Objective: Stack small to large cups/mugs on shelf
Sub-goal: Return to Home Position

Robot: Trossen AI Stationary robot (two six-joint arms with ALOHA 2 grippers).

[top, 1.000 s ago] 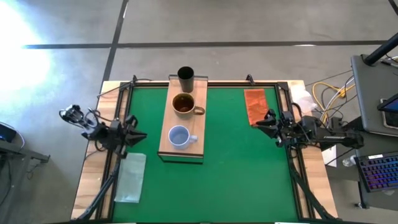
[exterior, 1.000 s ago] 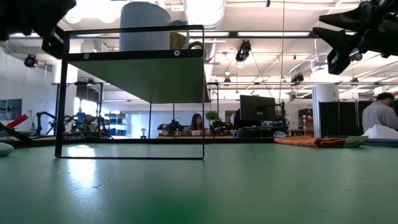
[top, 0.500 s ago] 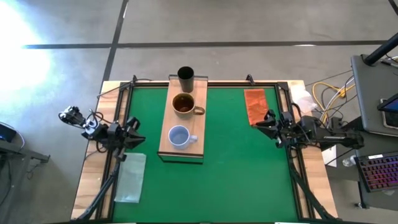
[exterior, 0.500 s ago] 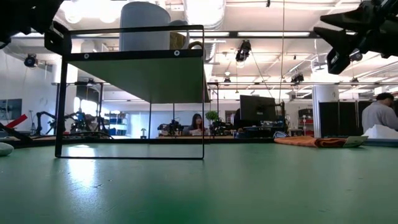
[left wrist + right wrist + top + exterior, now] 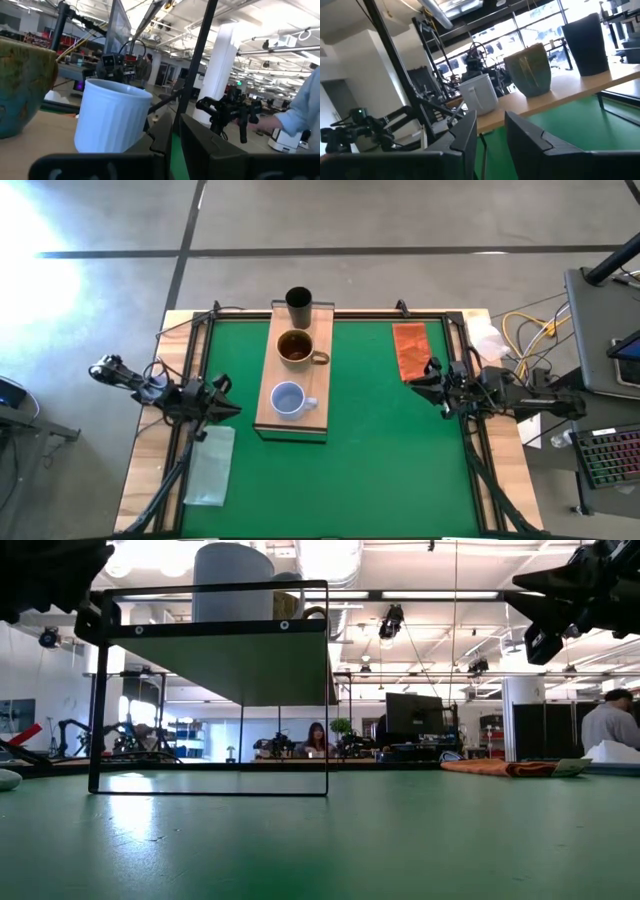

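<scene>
The light-wood shelf (image 5: 292, 375) stands on the green table, running from far to near. On its top stand, each on its base and apart from the others, the black cup (image 5: 298, 305) at the far end, the brown mug (image 5: 296, 347) in the middle and the pale blue-grey mug (image 5: 288, 399) at the near end. My left gripper (image 5: 226, 402) hovers left of the shelf, beside the pale mug (image 5: 112, 117). Its fingers stand a narrow gap apart and hold nothing. My right gripper (image 5: 427, 376) hovers at the table's right side, narrowly open and empty.
An orange-brown cloth (image 5: 410, 348) lies at the far right of the table, just beyond my right gripper. A pale grey-green folded cloth lies at the near left edge, below my left arm. Green mat (image 5: 390, 460) shows between the shelf and my right arm.
My left gripper has shifted a little toward the table's near edge and turned slightly, while its arm has drawn back toward the left. The cups and the shelf have stayed in place.
</scene>
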